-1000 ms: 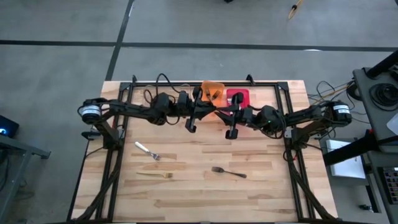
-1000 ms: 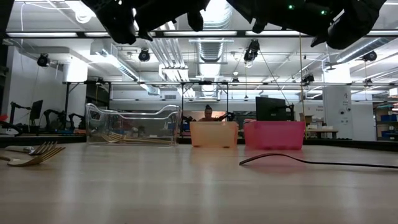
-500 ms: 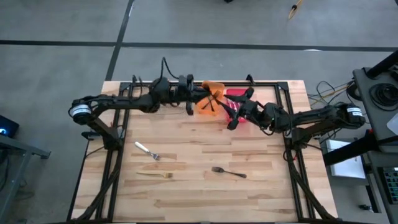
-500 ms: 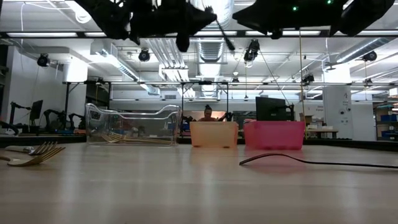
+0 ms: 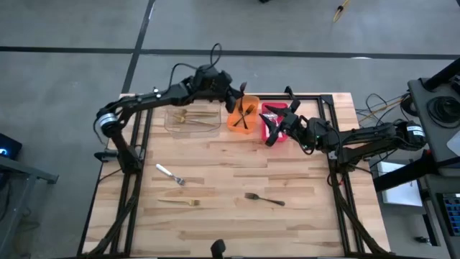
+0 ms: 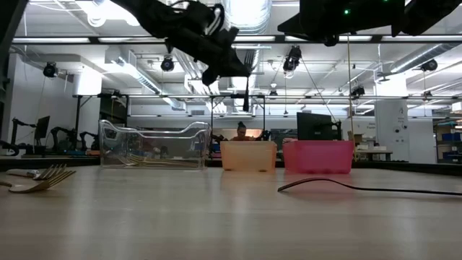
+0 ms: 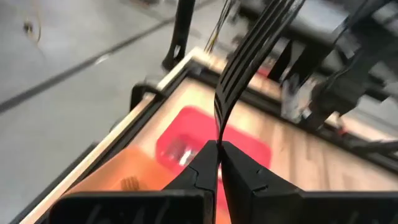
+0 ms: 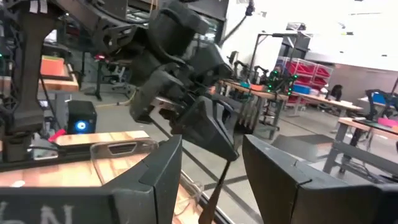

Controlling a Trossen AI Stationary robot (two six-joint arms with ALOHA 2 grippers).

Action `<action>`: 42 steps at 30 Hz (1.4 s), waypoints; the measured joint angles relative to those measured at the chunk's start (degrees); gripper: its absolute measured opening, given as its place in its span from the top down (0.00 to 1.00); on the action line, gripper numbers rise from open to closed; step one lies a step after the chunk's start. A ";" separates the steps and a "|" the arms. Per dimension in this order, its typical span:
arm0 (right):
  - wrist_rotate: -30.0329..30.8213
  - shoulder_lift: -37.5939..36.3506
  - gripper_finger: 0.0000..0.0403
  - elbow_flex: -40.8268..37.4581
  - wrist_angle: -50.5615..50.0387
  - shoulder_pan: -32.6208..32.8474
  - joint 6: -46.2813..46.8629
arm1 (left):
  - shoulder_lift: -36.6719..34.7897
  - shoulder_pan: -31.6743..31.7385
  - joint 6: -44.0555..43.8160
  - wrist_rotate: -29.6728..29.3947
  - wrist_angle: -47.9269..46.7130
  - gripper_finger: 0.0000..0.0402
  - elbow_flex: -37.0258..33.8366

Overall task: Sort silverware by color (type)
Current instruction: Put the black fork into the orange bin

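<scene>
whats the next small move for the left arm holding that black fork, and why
Probably lower the left gripper a little and open it. It is shut on the black fork above the orange bin, which already holds dark utensils. The right gripper stands open beside it over the red bin, so keep the descent straight.

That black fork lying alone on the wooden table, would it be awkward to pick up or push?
Probably awkward. The black fork lies flat and slim on the table, leaving fingers little to get under. In the low view its head arches slightly off the wood, so it might rock or pivot rather than roll if pushed. It looks rigid and thin, likely light.
</scene>
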 joint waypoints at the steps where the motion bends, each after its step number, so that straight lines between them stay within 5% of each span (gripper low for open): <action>1: 0.08 0.03 0.60 0.00 -0.02 -0.01 -0.06 | 1.26 0.18 0.55 0.01 -2.24 1.00 1.81; 11: 1.27 -0.04 0.60 0.00 -1.39 0.00 -0.51 | 12.05 0.72 -0.79 0.39 -15.65 1.00 13.75; 42: 2.69 -0.04 0.60 -0.02 -2.60 0.00 -0.23 | 18.45 0.71 -9.93 1.38 -17.11 1.00 13.99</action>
